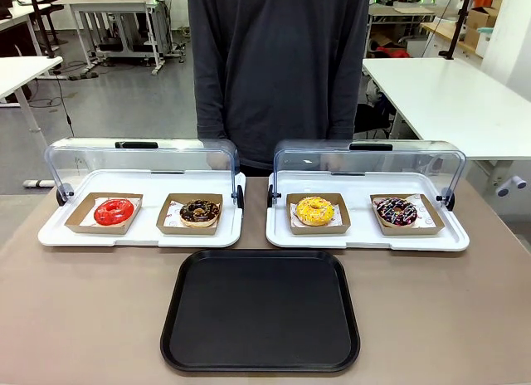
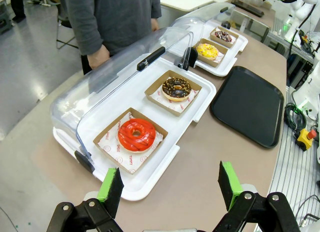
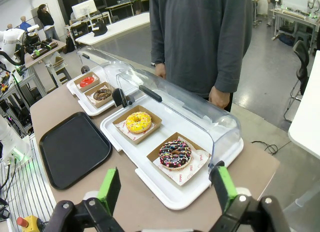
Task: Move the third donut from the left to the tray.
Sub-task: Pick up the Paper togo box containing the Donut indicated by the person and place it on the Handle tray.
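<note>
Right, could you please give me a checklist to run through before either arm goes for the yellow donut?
1. Target: the yellow donut sits on its cardboard holder in the right-hand white tray: ok.
2. Access: the domed lid over it stands open: ok.
3. Destination: the black tray lies flat on the table, its surface free: ok.
4. Jaws: the right gripper and the left gripper are both open: ok.
5. Safety: the person's hand is behind the lid, away from the donut: ok.
6. Whether the donut lifts free of the holder: cannot tell.
</note>
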Available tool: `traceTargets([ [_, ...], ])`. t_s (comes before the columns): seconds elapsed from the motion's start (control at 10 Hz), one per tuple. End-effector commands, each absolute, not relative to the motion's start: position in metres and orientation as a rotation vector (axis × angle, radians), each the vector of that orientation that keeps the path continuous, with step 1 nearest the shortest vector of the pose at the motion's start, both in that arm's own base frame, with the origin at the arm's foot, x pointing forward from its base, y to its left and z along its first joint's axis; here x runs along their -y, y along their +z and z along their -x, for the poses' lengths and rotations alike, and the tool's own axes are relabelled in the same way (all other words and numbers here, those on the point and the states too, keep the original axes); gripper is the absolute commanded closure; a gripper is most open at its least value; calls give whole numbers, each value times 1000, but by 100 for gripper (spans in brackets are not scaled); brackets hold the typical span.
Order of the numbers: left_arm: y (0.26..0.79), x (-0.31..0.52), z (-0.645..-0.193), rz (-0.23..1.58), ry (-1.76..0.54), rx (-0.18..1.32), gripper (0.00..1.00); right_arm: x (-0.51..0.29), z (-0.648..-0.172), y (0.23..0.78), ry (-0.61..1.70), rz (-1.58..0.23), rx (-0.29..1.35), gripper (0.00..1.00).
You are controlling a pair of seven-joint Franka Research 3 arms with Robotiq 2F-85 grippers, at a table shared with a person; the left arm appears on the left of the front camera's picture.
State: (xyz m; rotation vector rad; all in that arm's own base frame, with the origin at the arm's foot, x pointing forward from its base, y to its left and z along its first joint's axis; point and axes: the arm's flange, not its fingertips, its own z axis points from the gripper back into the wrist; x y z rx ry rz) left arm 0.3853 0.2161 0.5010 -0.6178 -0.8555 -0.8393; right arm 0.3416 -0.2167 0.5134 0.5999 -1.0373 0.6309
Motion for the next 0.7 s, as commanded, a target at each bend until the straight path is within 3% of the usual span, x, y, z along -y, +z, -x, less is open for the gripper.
traceTargets([
  [0.0, 502, -216, -385, 618, -838, 856, 0, 216, -343, 515, 638, -598, 1050, 0],
  [0.6, 502, -216, -385, 618, -838, 856, 0, 216, -343, 515, 638, -598, 1050, 0],
])
